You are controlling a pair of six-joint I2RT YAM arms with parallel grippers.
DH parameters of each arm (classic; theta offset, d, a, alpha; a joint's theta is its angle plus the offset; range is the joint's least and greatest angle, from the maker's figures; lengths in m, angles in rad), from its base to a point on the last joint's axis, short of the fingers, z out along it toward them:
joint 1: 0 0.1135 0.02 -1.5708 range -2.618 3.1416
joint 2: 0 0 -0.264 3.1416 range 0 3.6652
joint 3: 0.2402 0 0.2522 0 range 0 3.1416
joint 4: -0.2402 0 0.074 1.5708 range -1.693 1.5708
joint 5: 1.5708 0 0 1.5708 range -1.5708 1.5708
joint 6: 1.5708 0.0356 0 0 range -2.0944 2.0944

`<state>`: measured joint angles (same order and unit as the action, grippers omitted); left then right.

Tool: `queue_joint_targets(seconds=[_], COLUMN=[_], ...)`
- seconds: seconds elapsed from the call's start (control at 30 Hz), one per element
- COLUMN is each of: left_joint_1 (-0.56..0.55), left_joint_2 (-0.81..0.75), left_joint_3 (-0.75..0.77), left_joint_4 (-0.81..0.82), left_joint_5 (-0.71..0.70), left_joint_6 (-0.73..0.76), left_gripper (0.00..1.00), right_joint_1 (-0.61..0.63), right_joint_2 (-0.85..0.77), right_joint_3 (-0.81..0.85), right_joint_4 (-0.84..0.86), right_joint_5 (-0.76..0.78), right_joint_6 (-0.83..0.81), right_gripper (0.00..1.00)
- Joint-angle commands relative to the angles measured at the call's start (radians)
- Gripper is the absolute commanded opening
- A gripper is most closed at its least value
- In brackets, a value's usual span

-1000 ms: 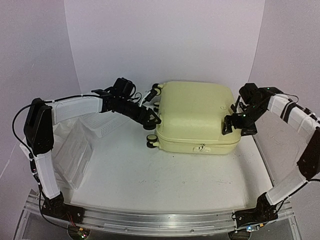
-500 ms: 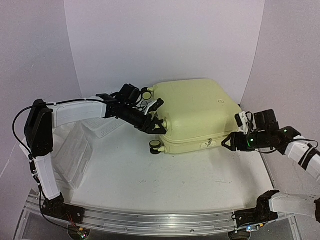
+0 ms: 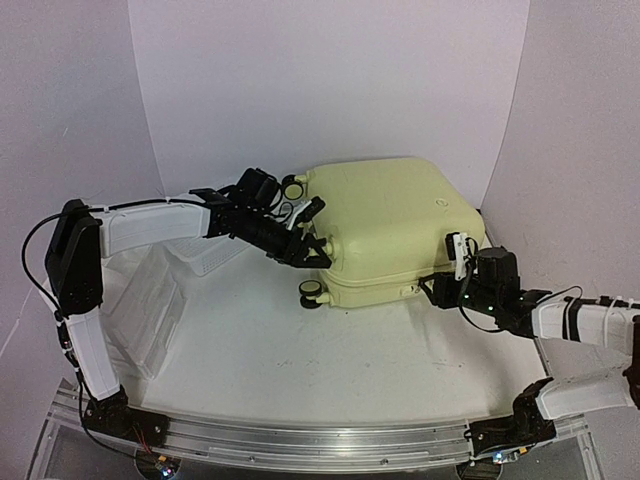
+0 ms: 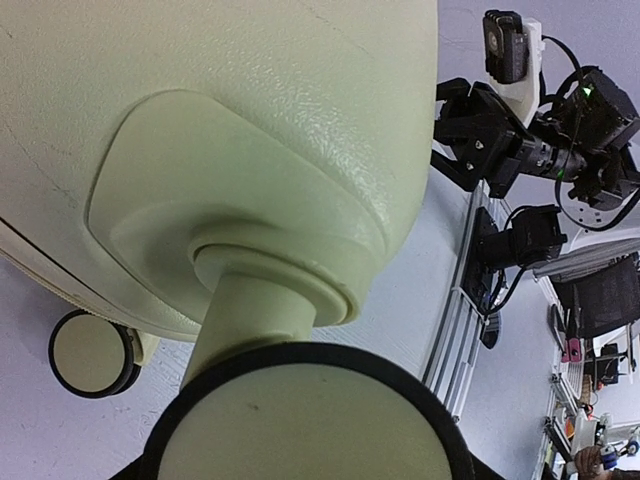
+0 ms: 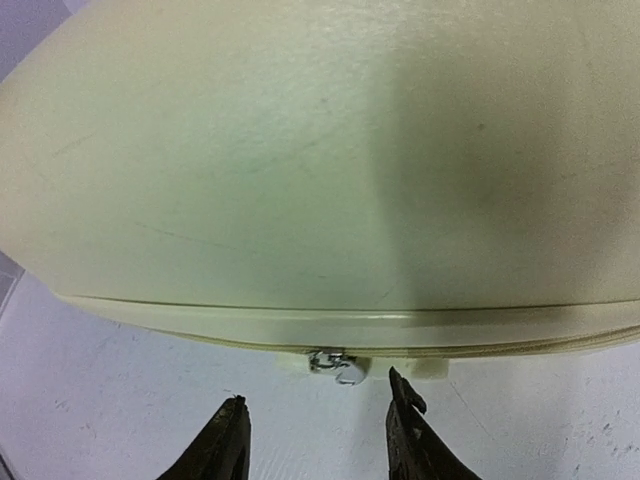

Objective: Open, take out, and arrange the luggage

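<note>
The pale yellow luggage (image 3: 390, 225) lies closed and tilted at the middle back of the table. My left gripper (image 3: 312, 250) is at its left end, shut on a cream caster wheel (image 4: 305, 420) that fills the bottom of the left wrist view and hides the fingers. Another wheel (image 3: 313, 291) rests on the table below it. My right gripper (image 5: 315, 400) hovers low over the table at the luggage's front seam, open, its dark fingertips (image 5: 228, 440) on either side of the silver zipper pull (image 5: 335, 365) and just short of it.
A white mesh basket (image 3: 215, 252) and a clear plastic organizer (image 3: 150, 300) sit at the left, under my left arm. The white backdrop wall (image 3: 330, 90) stands close behind the luggage. An aluminium rail (image 3: 300, 440) runs along the near edge.
The luggage turned. My right arm dropped from the luggage's right end to its front seam, and its jaws narrowed.
</note>
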<state>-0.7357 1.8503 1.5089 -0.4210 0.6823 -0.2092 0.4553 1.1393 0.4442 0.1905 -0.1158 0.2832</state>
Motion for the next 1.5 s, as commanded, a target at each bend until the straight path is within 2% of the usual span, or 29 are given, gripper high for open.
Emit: queue_joint_targets(seconds=[0.0,0.13,0.3,0.53,0.67,0.87,1.07,1.13,1.27,1.4,1.47], left_joint_1=[-0.013,-0.013,-0.013,-0.013,-0.013,-0.013,-0.012,-0.012,-0.01,0.001,0.005], left_joint_2=[-0.087,-0.09,-0.09,-0.118,-0.126,-0.148,-0.177,-0.183,-0.198,-0.222,-0.24], left_joint_3=[0.005,0.008,0.018,0.033,0.039,0.017,-0.005,-0.011,-0.035,-0.071,-0.089], left_joint_4=[-0.027,-0.027,-0.027,-0.028,-0.027,-0.026,-0.022,-0.021,-0.021,-0.02,-0.019], left_joint_5=[0.038,0.043,0.041,0.023,0.016,-0.018,-0.09,-0.109,-0.17,-0.258,-0.31], left_joint_6=[-0.004,-0.016,-0.034,-0.045,-0.052,-0.062,-0.058,-0.055,-0.052,-0.061,-0.07], left_gripper=[0.43,0.35,0.28,0.16,0.1,0.02,0.0,0.0,0.0,0.0,0.0], right_joint_1=[0.012,0.044,0.06,0.091,0.103,0.103,0.103,0.103,0.083,-0.023,-0.111], right_joint_2=[0.055,0.115,0.152,0.222,0.245,0.245,0.2,0.152,0.084,0.051,0.017], right_joint_3=[-0.019,0.0,0.005,0.027,0.047,0.06,0.051,0.042,0.079,0.131,0.115], right_joint_4=[0.226,0.238,0.248,0.261,0.258,0.243,0.217,0.162,-0.066,-0.268,-0.299], right_joint_5=[0.116,0.156,0.202,0.341,0.391,0.468,0.474,0.492,0.549,0.451,0.286], right_joint_6=[0.01,0.002,0.051,0.073,0.075,0.074,0.009,-0.022,-0.071,-0.132,-0.195], right_gripper=[0.45,0.44,0.35,0.34,0.26,0.0,0.0,0.0,0.0,0.0,0.0])
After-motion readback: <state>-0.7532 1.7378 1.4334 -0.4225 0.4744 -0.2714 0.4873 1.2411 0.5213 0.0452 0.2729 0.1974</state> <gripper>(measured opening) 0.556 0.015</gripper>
